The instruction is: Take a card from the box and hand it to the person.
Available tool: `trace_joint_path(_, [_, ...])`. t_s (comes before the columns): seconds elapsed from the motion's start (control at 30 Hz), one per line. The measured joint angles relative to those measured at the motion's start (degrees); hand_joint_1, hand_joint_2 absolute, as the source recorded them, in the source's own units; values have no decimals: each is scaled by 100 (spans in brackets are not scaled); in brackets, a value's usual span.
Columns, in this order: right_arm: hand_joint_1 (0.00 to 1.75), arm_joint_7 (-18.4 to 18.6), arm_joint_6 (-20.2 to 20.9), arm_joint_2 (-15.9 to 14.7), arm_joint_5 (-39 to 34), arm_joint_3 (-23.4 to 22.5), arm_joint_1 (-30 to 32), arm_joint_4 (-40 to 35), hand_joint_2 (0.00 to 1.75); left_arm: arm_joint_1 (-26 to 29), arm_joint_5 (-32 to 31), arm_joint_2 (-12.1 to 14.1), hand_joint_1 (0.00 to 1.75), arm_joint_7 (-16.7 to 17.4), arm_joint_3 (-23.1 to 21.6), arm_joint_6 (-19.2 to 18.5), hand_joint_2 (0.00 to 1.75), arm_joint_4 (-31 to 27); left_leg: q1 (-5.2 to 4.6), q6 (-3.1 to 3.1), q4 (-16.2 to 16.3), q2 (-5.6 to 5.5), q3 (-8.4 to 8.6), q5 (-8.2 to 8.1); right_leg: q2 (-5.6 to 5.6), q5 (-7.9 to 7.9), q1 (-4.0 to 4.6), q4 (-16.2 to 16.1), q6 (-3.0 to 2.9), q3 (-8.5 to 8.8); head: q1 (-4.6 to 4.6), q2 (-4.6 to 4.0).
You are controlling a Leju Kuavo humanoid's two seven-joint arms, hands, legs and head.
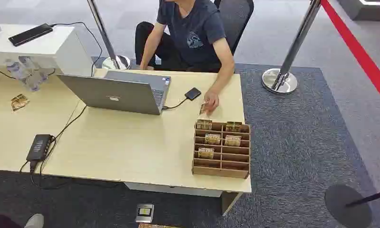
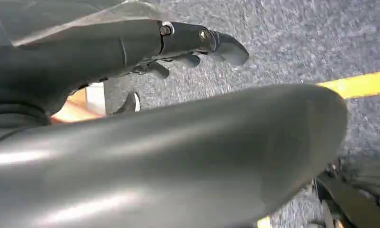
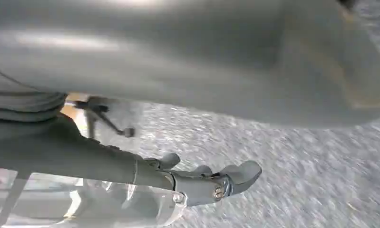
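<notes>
Both hands hang empty, fingers loosely spread.
Box sits on the desk toward the right, nearer the right hand than the left hand.

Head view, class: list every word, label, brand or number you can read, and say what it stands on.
None can be read.
Laptop lid: pale logo, no letters.
Person's shirt: round emblem, too small.
Cards in the box: print blurred.

The box is matt brown wood or card, resting on a smooth pale wood-look tabletop; beside the tabletop, rough grey carpet and polished metal posts.
</notes>
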Motion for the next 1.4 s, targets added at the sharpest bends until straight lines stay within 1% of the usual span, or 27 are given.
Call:
trace_joint_path(0.13, [0, -479, -355, 4, 168, -264, -182, 17, 0, -83, -446, -61, 0, -22, 403, -9, 0, 70, 0, 0, 0, 0, 1, 0, 0, 0, 0, 0, 0, 1, 2, 0])
trace_joint_path(0.23, [0, -942, -612, 2, 249, -457, -348, 15, 0, -127, -690, -101, 0, -52, 653, -9, 0, 120, 0, 0, 0, 0, 2, 1, 0, 2, 0, 1, 0, 2, 2, 0])
trace_joint_path(0.33, [0, -1495, -850, 4, 271, -605, -497, -77, 0, -155, -845, -122, 0, -74, 806, -9, 0, 144, 0, 1, 0, 0, 1, 2, 0, 2, 0, 1, 0, 2, 0, 0])
trace_joint_path(0.43, [0, -2061, -1032, 18, 216, -723, -631, -311, 0, -172, -948, -149, 0, -114, 944, -9, 0, 173, 0, 2, 1, 0, 2, 3, 0, 2, 0, 1, 1, 2, 2, 0])
trace_joint_path(0.5, [0, -2394, -1121, 43, 149, -751, -668, -600, 0, -180, -998, -159, 0, -120, 1016, -9, 0, 181, 0, 2, 1, 0, 1, 3, 0, 2, 0, 1, 1, 2, 0, 0])
trace_joint_path(0.6, [0, -2712, -1199, 105, 53, -756, -675, -1129, 0, -186, -1044, -170, 0, -138, 1088, -9, 0, 197, 0, 2, 1, 0, 2, 3, 0, 2, 0, 0, 0, 1, 0, 0])
trace_joint_path(0.77, [0, -2933, -1281, 181, -53, -635, -613, -2123, 0, -191, -1086, -179, 0, -153, 1162, -9, 0, 216, 0, 2, 1, 0, 1, 3, 0, 2, 0, 1, 0, 0, 2, 0])
trace_joint_path(0.93, [0, -3003, -1350, 216, -68, -274, -576, -3165, 0, -195, -1105, -197, 0, -170, 1210, -9, 0, 223, 0, 2, 1, 0, 1, 3, 0, 3, 0, 1, 0, 1, 0, 0])
trace_joint_path(1.1, [0, -3009, -1331, 221, 46, 313, -640, -4123, 0, -205, -1154, -199, 0, -173, 1228, -9, 0, 227, 0, 0, 1, -1, 1, 5, 0, 4, 0, 3, -1, 2, 2, 0])
trace_joint_path(1.3, [0, -2902, -1119, 214, 323, 1247, -933, -4936, 0, -219, -1217, -201, 0, -175, 1239, -32, 0, 229, 1, -2, 1, 0, 2, 8, 0, 6, 0, 5, -3, 1, 2, 0])
trace_joint_path(1.33, [0, -2865, -1073, 208, 398, 1424, -984, -5049, 175, -220, -1239, -201, 0, -177, 1239, -44, 0, 229, 1, -2, 1, 0, 2, 8, 0, 5, 0, 5, -3, 1, 0, 0])
trace_joint_path(1.4, [0, -2778, -988, 210, 537, 1726, -1073, -5215, 175, -222, -1269, -201, 0, -177, 1239, -57, 0, 229, 1, -2, 1, 0, 0, 8, 0, 5, 1, 6, -3, 1, 0, 0])
